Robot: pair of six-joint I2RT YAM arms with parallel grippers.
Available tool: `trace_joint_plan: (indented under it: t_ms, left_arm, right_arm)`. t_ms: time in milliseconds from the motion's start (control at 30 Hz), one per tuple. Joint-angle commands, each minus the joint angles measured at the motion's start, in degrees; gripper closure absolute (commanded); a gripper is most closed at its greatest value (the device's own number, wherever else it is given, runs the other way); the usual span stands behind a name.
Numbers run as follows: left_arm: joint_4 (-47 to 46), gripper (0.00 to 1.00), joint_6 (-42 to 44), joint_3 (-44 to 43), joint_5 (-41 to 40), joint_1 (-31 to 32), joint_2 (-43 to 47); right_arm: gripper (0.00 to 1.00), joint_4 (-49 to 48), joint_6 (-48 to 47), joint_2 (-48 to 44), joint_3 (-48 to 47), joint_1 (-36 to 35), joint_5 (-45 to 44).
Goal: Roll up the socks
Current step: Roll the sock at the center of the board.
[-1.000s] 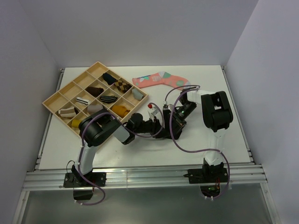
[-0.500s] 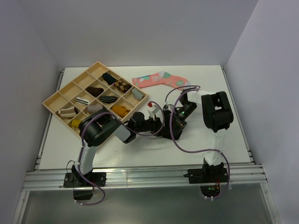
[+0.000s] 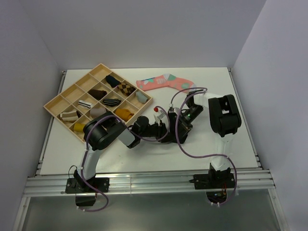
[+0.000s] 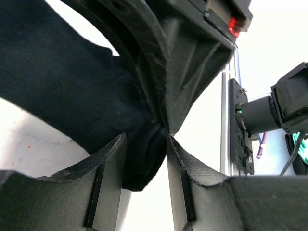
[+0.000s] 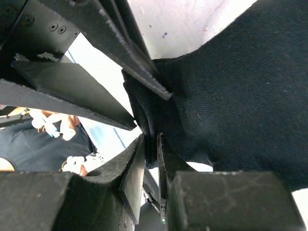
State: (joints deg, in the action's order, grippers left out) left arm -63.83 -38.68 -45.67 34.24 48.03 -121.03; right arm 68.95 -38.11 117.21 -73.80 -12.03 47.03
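Observation:
The black sock (image 4: 72,86) hangs between my two grippers over the middle of the table, and it also fills the right wrist view (image 5: 240,96). My left gripper (image 4: 144,144) is part open around a thick folded end of it. My right gripper (image 5: 150,144) is shut on a thin edge of the same sock. In the top view the left gripper (image 3: 165,129) and the right gripper (image 3: 180,125) meet tip to tip, and the sock is hard to tell from the black fingers. No loose mustard-yellow sock shows.
A wooden divided tray (image 3: 54,103) with several small sock bundles stands at the back left. A pink patterned sock (image 3: 163,83) lies flat at the back centre. Purple cables loop over both wrists.
Both grippers have hardly moved, with the black sock held between them. Nothing was let go.

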Motion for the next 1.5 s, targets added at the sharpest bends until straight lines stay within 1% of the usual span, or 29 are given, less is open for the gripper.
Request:
trace_joint_plan:
  t_ms: [0,267,500,767,867,967,1067,1100,1233,1300,1333,1433,1467]
  left_arm:
    - [-5.07,0.56,-0.61,-0.82,3.11,0.22,-1.05]
    - [-5.43,0.56,-1.49,-1.0,4.79,0.31,-1.93]
    - [-3.76,0.58,-1.23,-1.09,3.21,0.31,-2.01]
    - [-2.53,0.6,-1.58,-1.43,0.93,0.4,-1.84]
    - [1.06,0.65,-0.97,-2.57,-0.74,0.66,-1.66]
    - [6.34,0.73,0.44,-3.63,-3.29,1.45,-0.52]
    - [11.35,0.85,1.06,-4.6,-6.02,2.33,0.44]
    - [12.32,0.87,0.71,-4.69,-6.98,2.42,0.88]
    - [19.33,1.0,-1.13,-5.83,-9.88,2.77,2.29]
    - [21.9,1.0,-1.93,-6.18,-11.21,3.12,3.43]
    - [26.26,1.0,-2.36,-7.06,-12.78,3.3,3.7]
    - [31.38,1.0,-4.47,-9.51,-14.28,3.56,3.79]
    - [37.23,1.0,-5.0,-10.48,-14.72,3.56,3.7]
  right_arm:
    - [0.79,-1.09,1.98,-3.04,-0.91,1.22,0.08]
    - [0.79,-2.59,4.09,-2.78,-0.91,2.71,-0.53]
    - [0.79,-3.82,5.06,-2.77,-0.38,2.98,-0.97]
    - [0.8,-6.45,7.26,-3.83,1.29,3.42,-4.39]
    - [0.8,-8.12,8.48,-4.79,2.17,3.42,-6.41]
    - [0.8,-9.88,9.63,-5.58,2.96,3.42,-8.0]
    - [0.8,-11.72,10.6,-6.29,3.75,3.24,-9.84]
    - [0.8,-12.08,10.86,-6.46,3.93,3.33,-10.89]
    - [0.8,-14.27,11.56,-7.25,5.15,3.07,-14.58]
    - [0.8,-16.11,12.09,-8.04,6.12,2.72,-16.08]
    - [0.76,-16.82,12.44,-8.4,6.47,2.63,-17.39]
    - [0.63,-19.64,13.23,-11.81,7.53,2.63,-20.12]
    - [0.61,-19.82,13.06,-12.44,7.53,2.54,-20.48]
